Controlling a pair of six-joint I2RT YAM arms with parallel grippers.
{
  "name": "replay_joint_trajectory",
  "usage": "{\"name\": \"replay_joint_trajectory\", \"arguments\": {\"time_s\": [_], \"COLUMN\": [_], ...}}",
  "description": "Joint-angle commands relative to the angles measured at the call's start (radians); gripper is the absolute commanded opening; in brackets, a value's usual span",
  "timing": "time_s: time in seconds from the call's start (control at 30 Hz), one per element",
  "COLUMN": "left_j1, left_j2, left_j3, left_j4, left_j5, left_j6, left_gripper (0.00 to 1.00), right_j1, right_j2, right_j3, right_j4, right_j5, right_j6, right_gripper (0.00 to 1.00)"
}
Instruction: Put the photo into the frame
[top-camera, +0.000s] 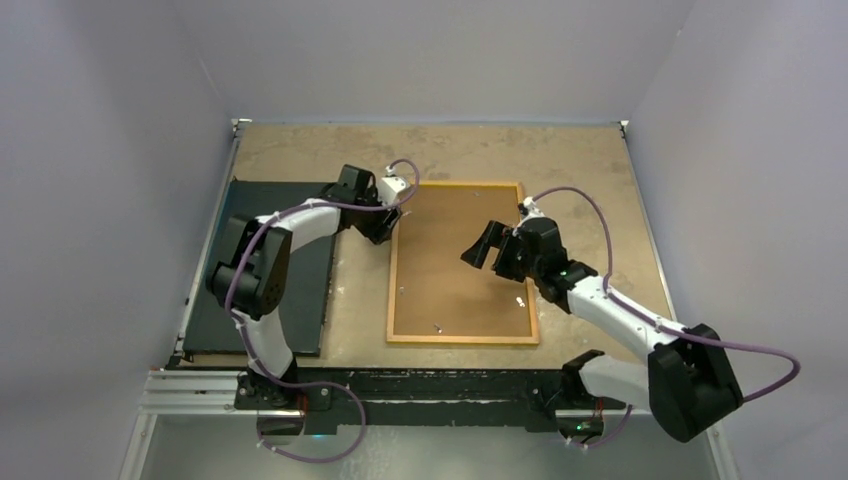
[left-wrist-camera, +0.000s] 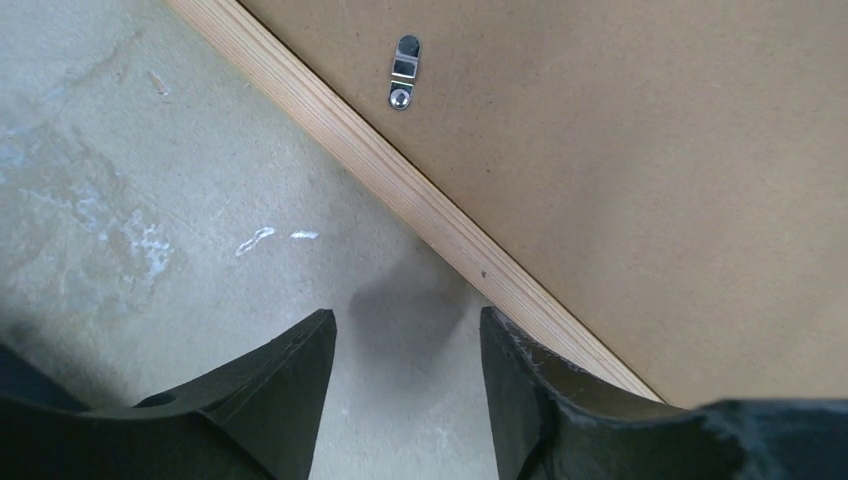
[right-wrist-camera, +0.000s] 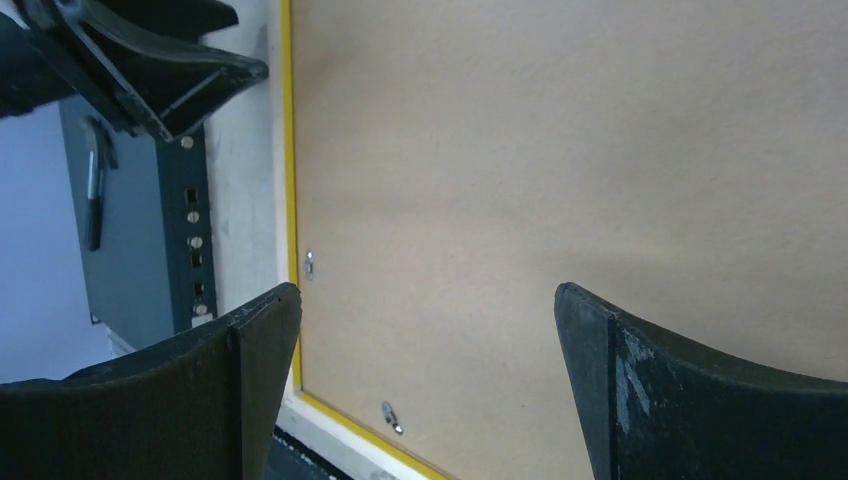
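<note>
At your far left the black board (top-camera: 305, 290) lies flat. Your left gripper (left-wrist-camera: 405, 335) hangs with its jaws parted and nothing between them. It is over bare table (left-wrist-camera: 120, 200), just outside the left rail of the frame (top-camera: 392, 290) and near that frame's far-left corner.

The frame lies face down at mid-table, its long axis running from near to far, with a brown backing (top-camera: 455, 270) filling it. A small metal clip (left-wrist-camera: 404, 72) sits on the backing just inside the left rail, ahead of the left gripper and across the rail from it. The photo shows in no view (it may lie under the backing; you cannot tell from here).

Your right gripper (top-camera: 483, 246) hovers above the backing's right half, spread wide and empty.

The left arm looks the nearer one to the rail and its clip, so any work on that edge probably falls to it. No brand, label or writing can be read anywhere.
</note>
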Motion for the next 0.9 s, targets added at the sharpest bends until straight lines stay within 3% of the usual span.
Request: {"name": "replay_joint_trajectory", "arguments": {"time_s": [0.0,0.2,0.33,0.47,0.6,0.87], "left_j1": [0.004,0.006,0.04,0.046,0.046,0.046], "left_j2": [-0.175,-0.431,-0.533,-0.497,-0.365,-0.278], "left_j3": [0.057,0.082,0.03,-0.005,0.016,-0.059], "left_j4": [-0.118,-0.253,-0.216,-0.261,-0.342,-0.247], "left_j5": [0.013,-0.216,-0.281,-0.192,-0.081,0.096], "left_j6": [0.029,0.093,0.077,-0.002,-0.089,-0.137], "left_gripper": [0.56,0.84,0.91,0.91,0.79,0.75], "right_j1": [0.08,0.201,0.258,0.304,0.344,0.451], "right_j2": [0.014,0.163,0.245,0.288,0.331,0.424], "right_j3": [0.025,0.097,0.163,0.165,0.146,0.15], "right_j4": [0.035,0.105,0.142,0.234,0.359,0.46], "right_j5": [0.065,0.099,0.106,0.089,0.066,0.091], "right_j6": [0.052,0.062,0.054,0.077,0.109,0.14], "right_gripper": [0.99,0.99,0.99,0.99,0.99,0.9]}}
